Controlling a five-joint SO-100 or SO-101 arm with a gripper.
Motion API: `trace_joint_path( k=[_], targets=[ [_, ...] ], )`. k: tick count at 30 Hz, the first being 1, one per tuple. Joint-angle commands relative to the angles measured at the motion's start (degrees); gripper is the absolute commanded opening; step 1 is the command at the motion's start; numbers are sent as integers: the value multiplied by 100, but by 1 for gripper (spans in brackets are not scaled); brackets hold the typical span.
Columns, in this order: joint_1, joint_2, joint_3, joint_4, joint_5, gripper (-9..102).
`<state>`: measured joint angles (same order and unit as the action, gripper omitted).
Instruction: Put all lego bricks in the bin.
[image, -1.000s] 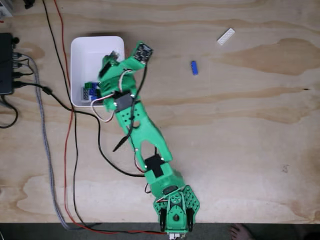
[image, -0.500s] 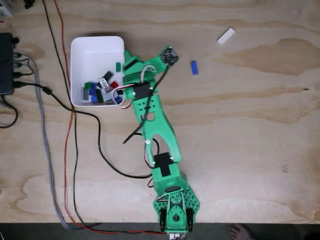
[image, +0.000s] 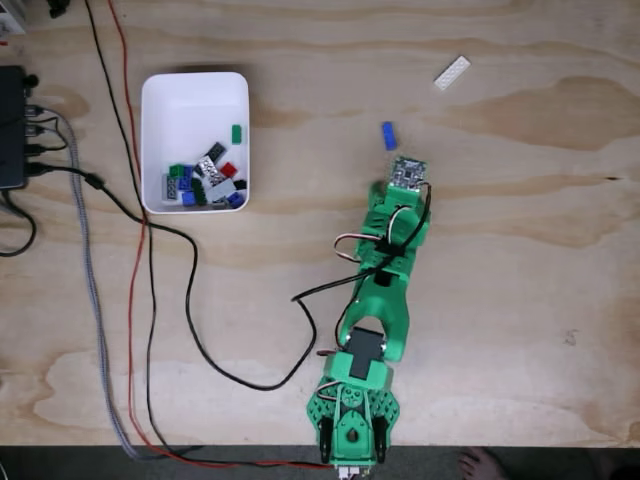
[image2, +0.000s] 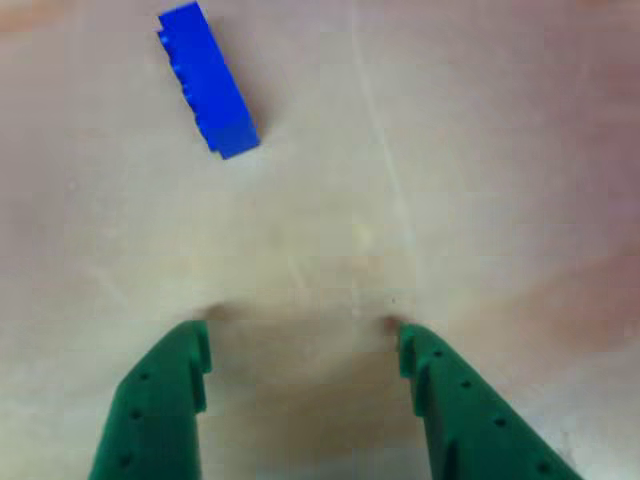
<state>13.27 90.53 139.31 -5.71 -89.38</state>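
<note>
Counting two loose bricks lying on the wooden table (image: 520, 300): one blue brick (image: 388, 135) and one white brick (image: 452, 73). Counting one white bin (image: 160, 100), holding a cluster of roughly ten bricks (image: 205, 180) in green, blue, grey, red and black, too jumbled for an exact tally. Counting one green arm (image: 385, 285), one black box (image: 11, 128), and several cables (image: 150, 290) trailing across.

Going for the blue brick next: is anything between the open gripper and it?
Nothing visible. In the other view the gripper is open with bare wood between its fingertips and the blue brick, which lies ahead and to the left. The fixed view shows the same clear gap to the blue brick.
</note>
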Motion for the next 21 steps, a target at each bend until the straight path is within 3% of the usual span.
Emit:
trace_joint_path(
  k=[1, 8, 14, 18, 21],
  targets=[
    [-141, -519, -158, -1512, -589, 19],
    [-334, -1881, -826, -2812, -932, 18],
    [-360, -2417, -1468, -2936, -932, 17],
    [-396, -2540, -1582, -2979, -870, 0],
    [-519, -1925, -1415, -2338, -334, 0]
  ],
)
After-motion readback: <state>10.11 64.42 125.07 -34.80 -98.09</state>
